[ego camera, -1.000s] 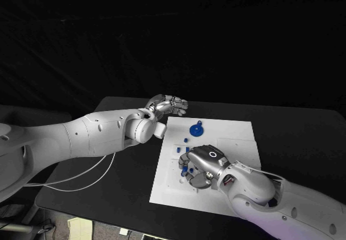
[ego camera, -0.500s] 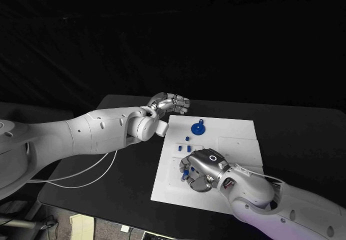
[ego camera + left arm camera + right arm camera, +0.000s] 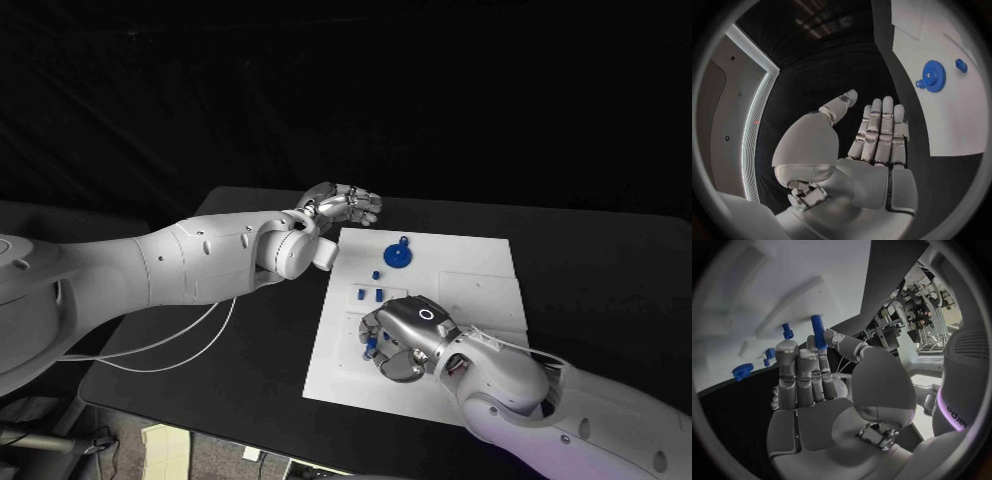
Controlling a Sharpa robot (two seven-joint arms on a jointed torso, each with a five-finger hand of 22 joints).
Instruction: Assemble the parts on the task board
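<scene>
Pinching a blue peg [image 3: 818, 331] in my right hand [image 3: 401, 340] over the task board [image 3: 483, 262] to seat it (left hand [image 3: 340, 209] empty, fingers together, parked clear).

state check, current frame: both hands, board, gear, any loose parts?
left robot hand: open, holds nothing, fingers straight and together, beside the board's far left corner.
right robot hand: over the board's near left part, pinching a blue peg between thumb and finger.
task board: flat on the table.
blue gear: flat on the board's far part.
small blue parts: on the board between gear and right hand; lying or standing, cannot tell.
</scene>
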